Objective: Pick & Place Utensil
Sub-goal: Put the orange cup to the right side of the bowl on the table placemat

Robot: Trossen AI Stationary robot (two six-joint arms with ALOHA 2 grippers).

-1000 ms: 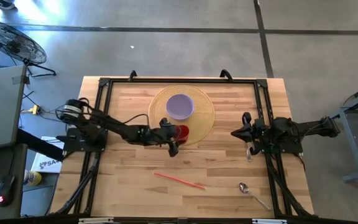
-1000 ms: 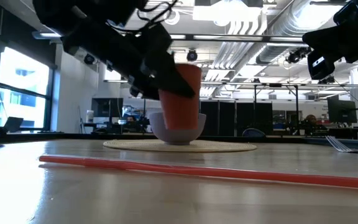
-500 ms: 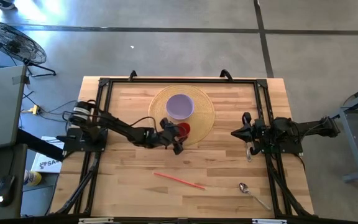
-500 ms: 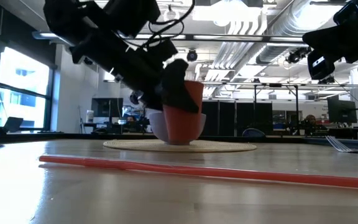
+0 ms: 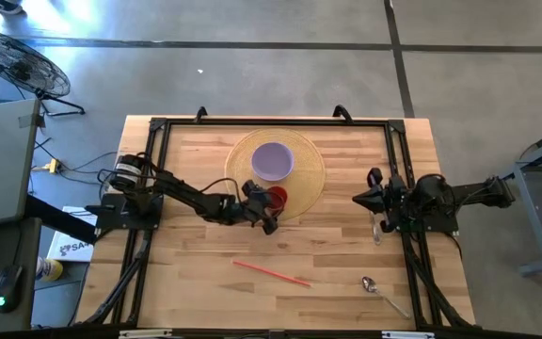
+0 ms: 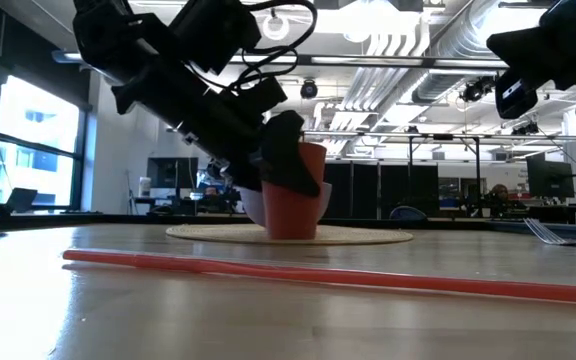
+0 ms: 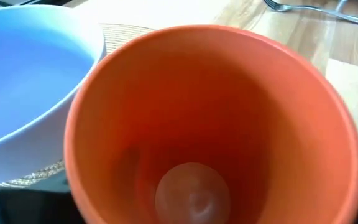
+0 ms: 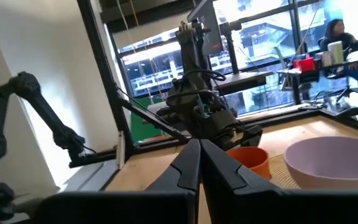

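An orange cup [image 5: 276,197] stands by its base on the near part of the round woven placemat [image 5: 310,169], next to the lilac bowl [image 5: 273,160]. My left gripper [image 5: 262,215] is at the cup's left side, opening to let it go. The left wrist view looks straight into the cup [image 7: 210,124], with the bowl [image 7: 23,81] beside it. A red straw [image 5: 271,272] lies flat on the table, nearer the near edge. A spoon [image 5: 382,292] lies at the near right. My right gripper [image 5: 376,202] waits at the right, shut, above a fork [image 5: 378,227]. My left gripper is letting go of the cup's upper wall below the rim [image 6: 303,160], on the cup's left side. The fingers [image 6: 286,150] come slanting down from the table's left. The cup's base is on the placemat [image 6: 368,235] and it leans slightly. Whether a finger is inside, I cannot see.
The bowl [image 6: 253,205] sits just behind the cup on the mat. The straw [image 6: 318,272] runs across the near part of the table. The fork [image 6: 558,235] lies at the right. Bare wood shows left of the mat and along the near left.
My left gripper has come down and tipped lower, and is now letting go of the cup. The cup was lifted clear above the mat a second ago. It now stands on the mat beside the bowl.
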